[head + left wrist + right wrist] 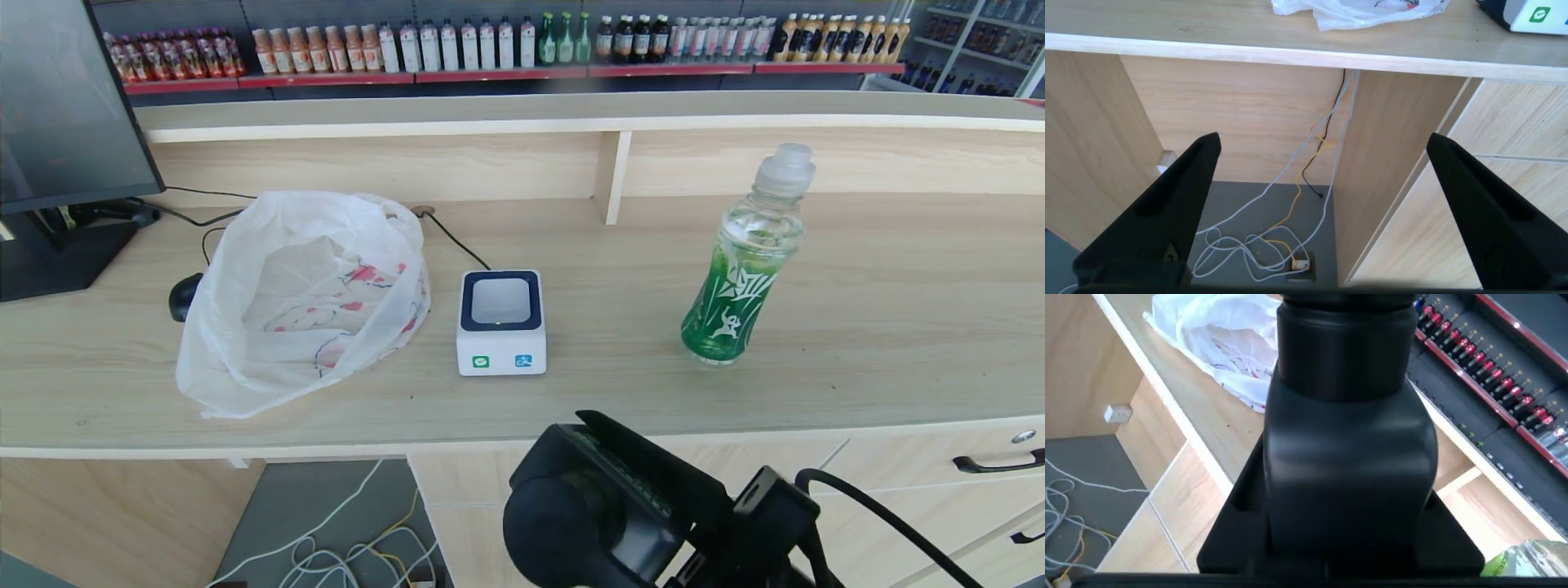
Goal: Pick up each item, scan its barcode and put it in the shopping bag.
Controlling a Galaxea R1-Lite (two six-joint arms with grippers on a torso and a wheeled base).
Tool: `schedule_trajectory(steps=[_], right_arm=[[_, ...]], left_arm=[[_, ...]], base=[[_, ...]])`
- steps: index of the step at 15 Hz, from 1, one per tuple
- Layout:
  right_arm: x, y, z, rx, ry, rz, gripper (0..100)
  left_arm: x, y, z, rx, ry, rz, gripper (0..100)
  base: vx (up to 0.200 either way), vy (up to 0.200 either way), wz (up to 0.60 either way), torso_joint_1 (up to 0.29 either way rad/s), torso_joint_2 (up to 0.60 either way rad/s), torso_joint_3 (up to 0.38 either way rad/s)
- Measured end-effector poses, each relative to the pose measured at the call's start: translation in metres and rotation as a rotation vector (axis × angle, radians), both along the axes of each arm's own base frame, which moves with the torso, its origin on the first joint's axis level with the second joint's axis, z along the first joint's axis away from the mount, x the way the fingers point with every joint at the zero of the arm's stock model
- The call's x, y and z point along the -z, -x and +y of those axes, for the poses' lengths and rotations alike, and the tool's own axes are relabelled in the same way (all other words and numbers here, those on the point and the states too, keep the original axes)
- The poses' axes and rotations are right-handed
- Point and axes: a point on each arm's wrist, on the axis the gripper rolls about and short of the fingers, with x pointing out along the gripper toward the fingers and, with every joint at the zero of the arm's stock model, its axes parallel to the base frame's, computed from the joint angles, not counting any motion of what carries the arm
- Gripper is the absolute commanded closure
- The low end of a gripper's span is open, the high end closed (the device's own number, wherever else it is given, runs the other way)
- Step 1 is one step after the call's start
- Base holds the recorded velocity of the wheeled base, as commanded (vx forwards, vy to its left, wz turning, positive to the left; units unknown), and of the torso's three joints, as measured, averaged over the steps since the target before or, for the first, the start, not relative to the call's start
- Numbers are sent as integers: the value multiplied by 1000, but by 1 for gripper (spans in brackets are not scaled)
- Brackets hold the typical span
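Quick rundown of the checkout counter (898, 327) as we see it. The green bottle (739, 278) stands upright toward the counter's right end, roughly halfway between the near and far edges. Its clear cap is on, and nothing is touching it. It's well apart from the scanner (500, 322), a white box with a dark blue frame around its window. The scanner faces up near the middle of the counter, a bit closer to the near edge.

Just beside the scanner, on its left, the white shopping bag (294, 302) is slumped with its mouth gaping, and red and blue markings show on the plastic. A black mouse (184, 296) peeks out on the bag's far-left side, and a monitor (69, 98) fills the far left corner. Behind the raised ledge (571, 110) on the far edge runs a shelf of drinks (522, 41).

The left gripper (1323, 139) hangs in front of the counter's near edge with its fingers (1180, 204) spread wide and nothing between them. It points at the gap under the counter, where loose cables (1266, 237) lie on the floor.

The right gripper (620, 490) is a black lump low in front of the near edge, below the scanner and the bottle. It's partly closed, most likely holding a black object.
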Motion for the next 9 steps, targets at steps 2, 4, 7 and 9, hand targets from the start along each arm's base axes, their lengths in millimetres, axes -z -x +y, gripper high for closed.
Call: schedule_trajectory(steps=[2,4,7,9], right_arm=[[3,6,-2,-5,73,-55,100],[4,8,-4,-2,114,-94,100],[2,9,-3,23,182,-176,100],[0,9,-3,38,216,-221,100]], left_arm=[[0,0,0,0,0,0,0],[0,0,0,0,0,0,0],[0,0,0,0,0,0,0],[0,0,0,0,0,0,0]], base=[[0,0,0,0,0,0],[0,0,0,0,0,0],[0,0,0,0,0,0],[0,0,0,0,0,0]])
